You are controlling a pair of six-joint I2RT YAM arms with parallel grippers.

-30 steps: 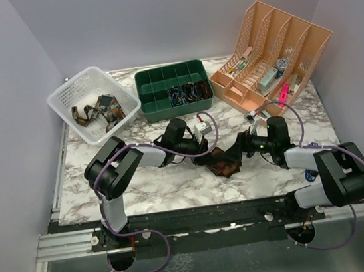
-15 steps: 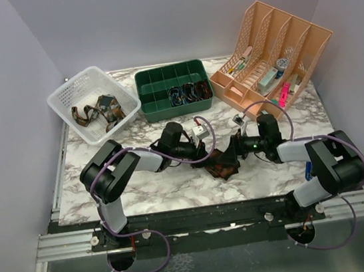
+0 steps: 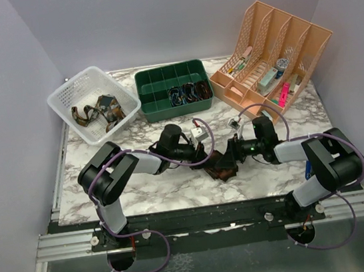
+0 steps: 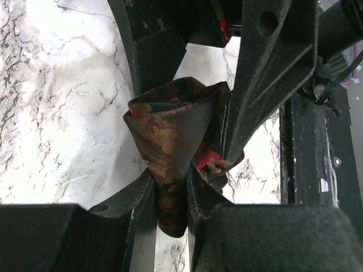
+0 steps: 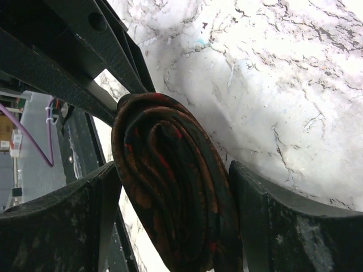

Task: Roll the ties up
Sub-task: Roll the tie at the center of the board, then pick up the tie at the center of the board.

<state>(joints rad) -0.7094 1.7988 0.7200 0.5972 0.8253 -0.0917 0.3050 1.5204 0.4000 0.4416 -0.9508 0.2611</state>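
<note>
Tools first. Left tool [image 3: 199, 151] is clenched on the loose tail of the tie [image 3: 223, 165]. The left wrist view shows that tail nipped between its fingers [image 4: 133, 198], with the cloth bunching into a cone above them. Right tool [image 3: 233, 151] is still open around the rolled part. In the right wrist view the coil [image 5: 170, 187] sits between the open fingers, with a gap beside the left one. The tie sits mid-worktop [image 3: 155, 186] between the two tools. I cannot tell whether it rests on the marble or hangs just above it.

Step, my reading: winding, well along. The coil shows several turns and only a short tail is left.

Next move calls for the right wrist to turn the coil while the left feeds the tail under light tension. Too much pull would skew the roll, and the left side looks coned.

Pose: both arms reach low and inward from their bases, wrists facing each other, tools almost nose to nose.

Further back:
- green tray [image 3: 144, 80], with rolls [image 3: 186, 92] in its right cells
- white basket [image 3: 63, 98], far left, holding loose ties [image 3: 98, 111]
- peach rack [image 3: 289, 34], far right
</note>
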